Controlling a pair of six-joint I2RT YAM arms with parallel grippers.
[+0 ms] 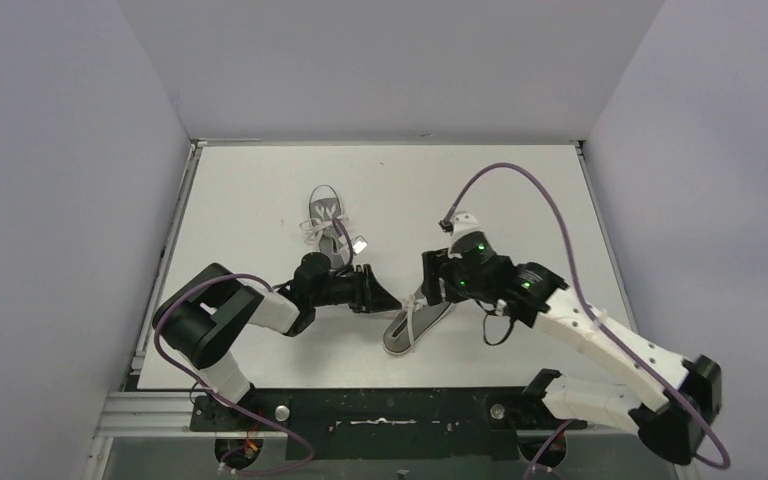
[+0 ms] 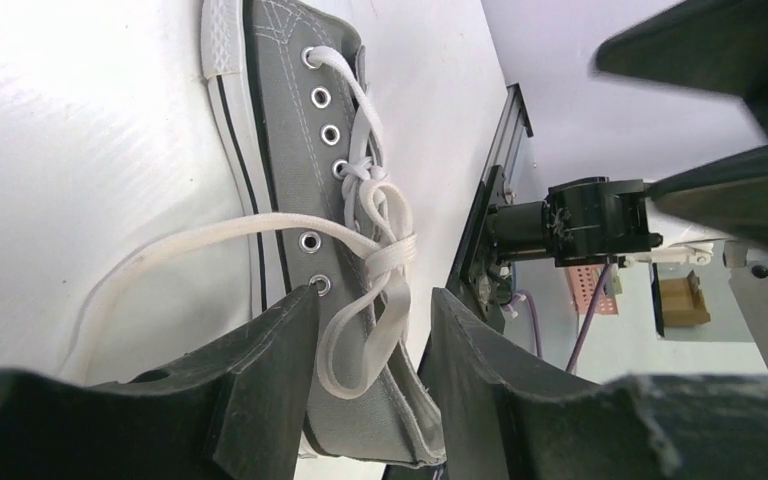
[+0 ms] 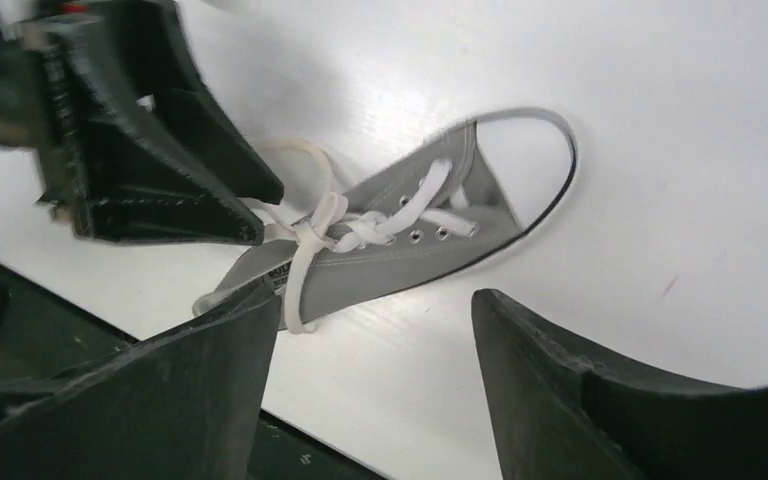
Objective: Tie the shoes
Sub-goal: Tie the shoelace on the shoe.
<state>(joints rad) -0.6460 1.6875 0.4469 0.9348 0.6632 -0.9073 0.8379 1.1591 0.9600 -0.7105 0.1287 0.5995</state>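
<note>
Two grey shoes with white laces lie on the white table. The near shoe stands on its sole between my two grippers. Its laces are knotted over the eyelets, and one lace loop hangs in the gap between my left gripper's fingers, which stand apart and do not pinch it. My right gripper is open wide just off the shoe, with another lace loop beside its left finger. The far shoe lies behind the left arm.
Grey walls close in the table at the left, back and right. A black rail runs along the near edge with both arm bases. Purple cables arc above the right arm. A small light part of the left arm's wrist shows by the far shoe.
</note>
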